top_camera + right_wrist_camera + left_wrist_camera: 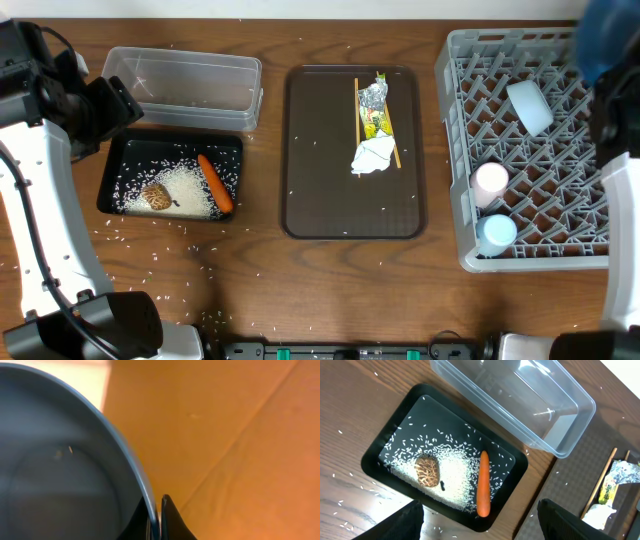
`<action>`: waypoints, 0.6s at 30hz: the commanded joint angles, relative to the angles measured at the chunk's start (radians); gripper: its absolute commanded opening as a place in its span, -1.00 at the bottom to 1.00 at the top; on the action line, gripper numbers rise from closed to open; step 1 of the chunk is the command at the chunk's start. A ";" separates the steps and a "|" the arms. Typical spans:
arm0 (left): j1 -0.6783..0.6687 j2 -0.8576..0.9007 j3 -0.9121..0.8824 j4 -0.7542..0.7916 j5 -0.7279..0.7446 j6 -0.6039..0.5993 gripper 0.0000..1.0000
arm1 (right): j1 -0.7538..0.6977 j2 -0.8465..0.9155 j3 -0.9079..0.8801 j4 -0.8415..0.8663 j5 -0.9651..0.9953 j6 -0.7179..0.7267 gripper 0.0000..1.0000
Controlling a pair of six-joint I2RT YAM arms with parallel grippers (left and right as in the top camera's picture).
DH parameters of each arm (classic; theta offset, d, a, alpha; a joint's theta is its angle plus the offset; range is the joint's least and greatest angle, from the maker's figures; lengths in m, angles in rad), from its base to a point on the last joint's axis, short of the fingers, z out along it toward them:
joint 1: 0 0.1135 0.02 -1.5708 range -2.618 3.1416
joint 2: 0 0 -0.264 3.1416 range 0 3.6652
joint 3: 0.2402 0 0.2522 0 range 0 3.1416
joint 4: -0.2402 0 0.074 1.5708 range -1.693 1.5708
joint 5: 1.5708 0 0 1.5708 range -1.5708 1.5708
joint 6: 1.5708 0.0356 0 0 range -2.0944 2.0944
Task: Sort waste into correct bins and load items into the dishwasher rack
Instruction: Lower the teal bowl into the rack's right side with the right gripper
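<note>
Right claw (pixel 159 521) clamped on rim of large blue bowl (pixel 60 470), held high over far corner of grey lattice plastic dishwasher rack (pixel 455 150). Left claw (pixel 480 506) apart, empty, above shallow black rectangular tray (pixel 382 441) holding loose white rice (pixel 454 474), orange carrot (pixel 483 482), small brown food lump (pixel 426 470).

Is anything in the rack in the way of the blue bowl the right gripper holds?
Nothing visible. The right gripper holds the large blue bowl by its rim over the rack, at its far right corner; the small bowl, pink cup and light-blue cup sit further left.
</note>
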 commanded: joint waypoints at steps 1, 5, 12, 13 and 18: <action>0.002 0.010 -0.006 -0.002 -0.003 -0.013 0.48 | -0.056 0.051 0.014 0.074 0.059 -0.167 -0.97; 0.002 0.010 -0.006 -0.002 -0.003 -0.013 0.48 | -0.106 0.129 0.014 0.179 0.077 -0.324 -0.97; 0.002 0.010 -0.006 -0.002 -0.003 -0.013 0.48 | -0.167 0.232 0.014 0.320 0.111 -0.444 -0.98; 0.002 0.010 -0.006 -0.002 -0.003 -0.013 0.48 | -0.176 0.240 0.014 0.336 0.111 -0.452 -0.98; 0.002 0.010 -0.006 -0.002 -0.003 -0.013 0.48 | -0.230 0.248 0.014 0.390 0.084 -0.457 -0.97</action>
